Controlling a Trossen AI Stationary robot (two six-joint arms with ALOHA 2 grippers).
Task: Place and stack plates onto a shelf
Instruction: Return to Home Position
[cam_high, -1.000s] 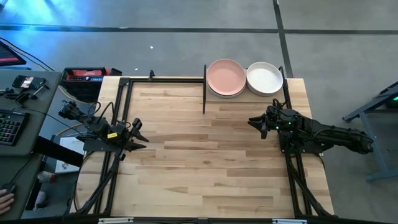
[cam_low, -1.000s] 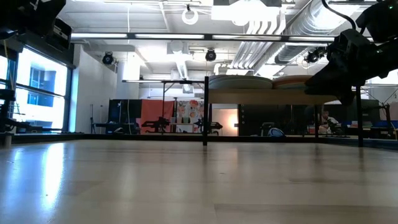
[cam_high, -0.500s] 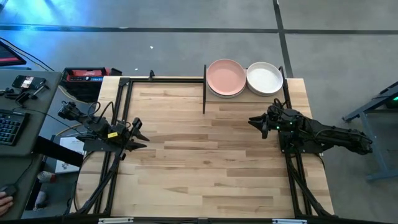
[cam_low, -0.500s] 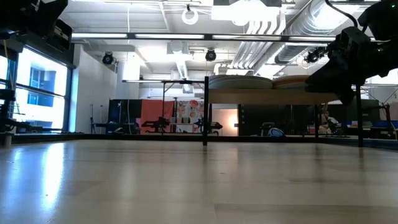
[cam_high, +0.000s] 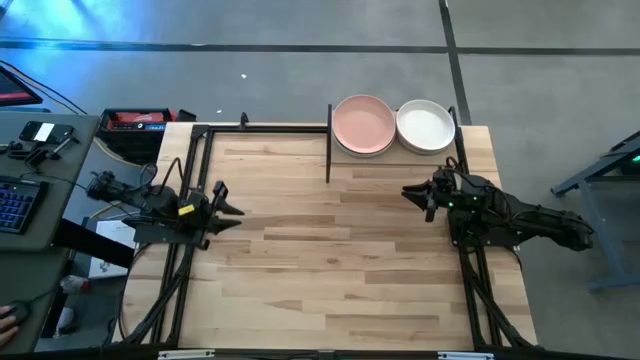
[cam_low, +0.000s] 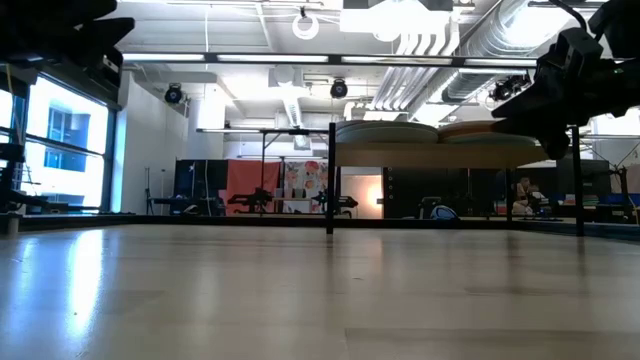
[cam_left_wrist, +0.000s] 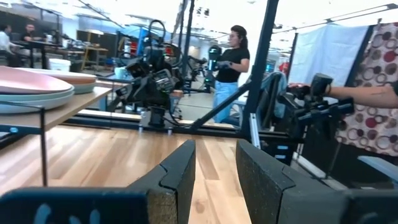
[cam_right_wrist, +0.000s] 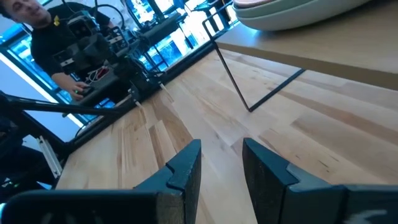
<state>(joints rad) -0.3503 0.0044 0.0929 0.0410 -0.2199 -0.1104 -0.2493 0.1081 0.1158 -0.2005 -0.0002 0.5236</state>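
Right gripper (cam_high: 410, 193) hangs empty, fingers a narrow gap apart, at the right side of the wooden table (cam_high: 330, 260); left gripper (cam_high: 232, 203) waits at its left edge, likewise narrowly parted and empty. At the far right corner stands the shelf (cam_low: 430, 156), just beyond the right gripper, carrying two stacks of plates side by side: pink-topped stack (cam_high: 363, 124) left, white-topped stack (cam_high: 426, 126) right

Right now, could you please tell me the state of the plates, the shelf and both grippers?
Pink-topped plates: stacked on the shelf.
White-topped plates: stacked on the shelf, beside the pink-topped ones.
Shelf: loaded with both stacks.
Left gripper: open, empty, over the table.
Right gripper: open, empty, just in front of the shelf.
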